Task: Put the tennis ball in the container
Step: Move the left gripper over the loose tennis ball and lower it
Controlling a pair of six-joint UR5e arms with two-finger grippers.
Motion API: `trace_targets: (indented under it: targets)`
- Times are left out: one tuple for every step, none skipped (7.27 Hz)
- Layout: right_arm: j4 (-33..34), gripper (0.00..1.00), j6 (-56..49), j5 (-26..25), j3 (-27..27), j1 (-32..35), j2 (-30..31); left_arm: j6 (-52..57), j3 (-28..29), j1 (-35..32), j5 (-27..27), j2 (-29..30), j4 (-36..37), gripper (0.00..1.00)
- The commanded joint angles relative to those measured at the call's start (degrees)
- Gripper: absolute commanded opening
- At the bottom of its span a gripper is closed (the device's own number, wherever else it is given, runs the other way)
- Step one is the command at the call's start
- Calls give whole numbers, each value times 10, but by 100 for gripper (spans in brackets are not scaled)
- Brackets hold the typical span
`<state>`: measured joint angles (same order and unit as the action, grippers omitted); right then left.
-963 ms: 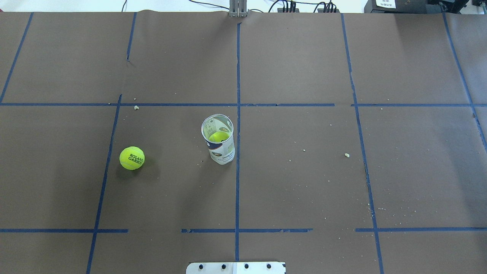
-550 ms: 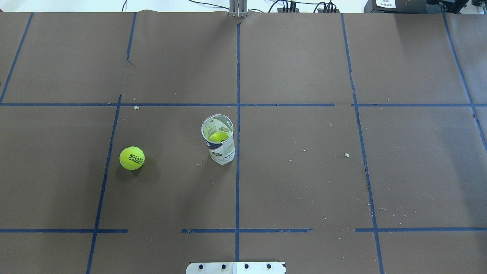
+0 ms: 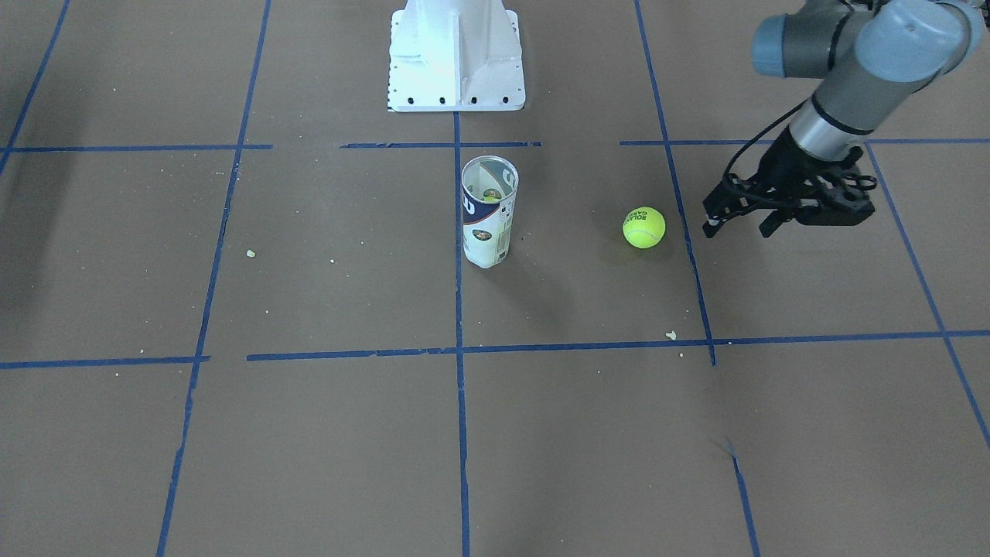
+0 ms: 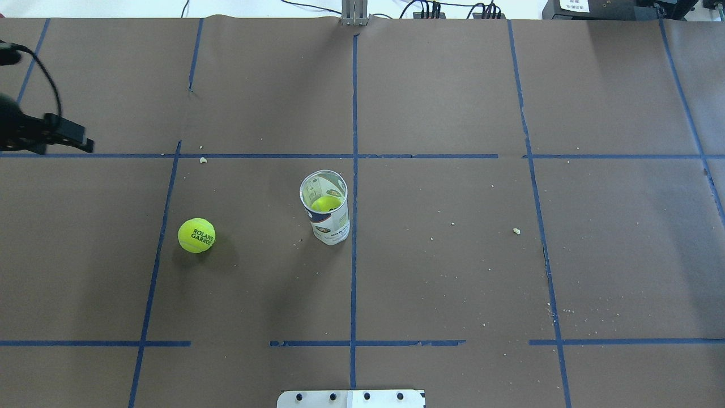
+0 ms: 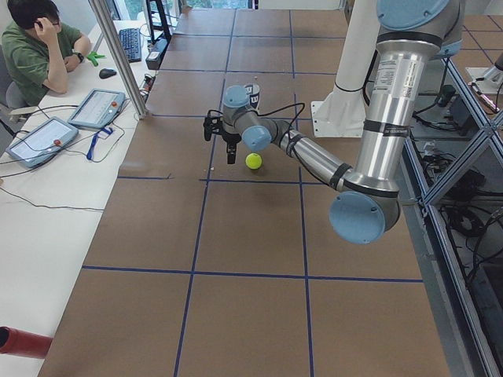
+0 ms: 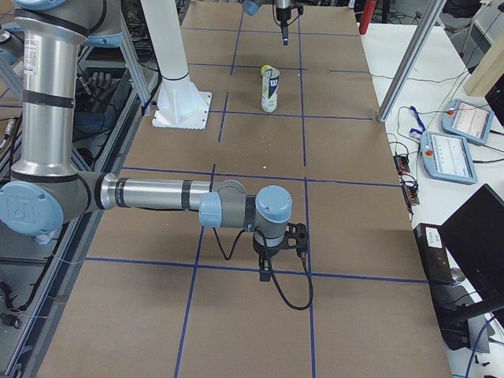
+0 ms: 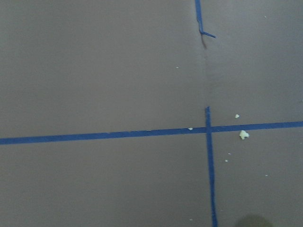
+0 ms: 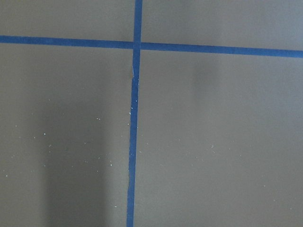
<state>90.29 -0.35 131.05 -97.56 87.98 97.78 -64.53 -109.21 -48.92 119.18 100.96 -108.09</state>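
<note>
The yellow-green tennis ball point(image 4: 196, 235) point(image 3: 643, 227) lies loose on the brown table, left of centre in the overhead view. The clear container point(image 4: 325, 209) point(image 3: 487, 213) stands upright near the middle tape line, and a second yellow ball point(image 4: 325, 204) rests inside it. My left gripper point(image 3: 736, 229) hovers open and empty above the table, apart from and to the left of the loose ball. It just shows at the overhead view's left edge point(image 4: 68, 141). My right gripper point(image 6: 272, 264) shows only in the exterior right view, far from both things, and it is open and empty.
The white pedestal point(image 3: 456, 54) stands at the robot's side of the table. Blue tape lines cross the brown paper, and small crumbs point(image 4: 516, 230) are scattered about. A seated operator point(image 5: 35, 47) and tablets are beyond the far table edge.
The left gripper has come into the overhead view at its left edge. The ball and the container have not moved.
</note>
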Motion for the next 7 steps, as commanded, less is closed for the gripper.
trace_targets:
  targets:
    - [1, 100, 0, 0, -1, 0, 0, -74, 2, 84, -99, 16, 14, 100]
    - [0, 100, 0, 0, 0, 0, 0, -79, 3, 105, -124, 24, 36, 100]
    - [0, 100, 0, 0, 0, 0, 0, -87, 5, 115, -130, 27, 39, 100]
    - [0, 100, 0, 0, 0, 0, 0, -100, 6, 130, -142, 28, 39, 100]
    - [1, 100, 0, 0, 0, 0, 0, -103, 8, 140, -154, 28, 38, 100]
    - [0, 100, 0, 0, 0, 0, 0, -103, 14, 142, -154, 28, 36, 100]
    - [1, 100, 0, 0, 0, 0, 0, -103, 23, 145, -154, 28, 34, 100]
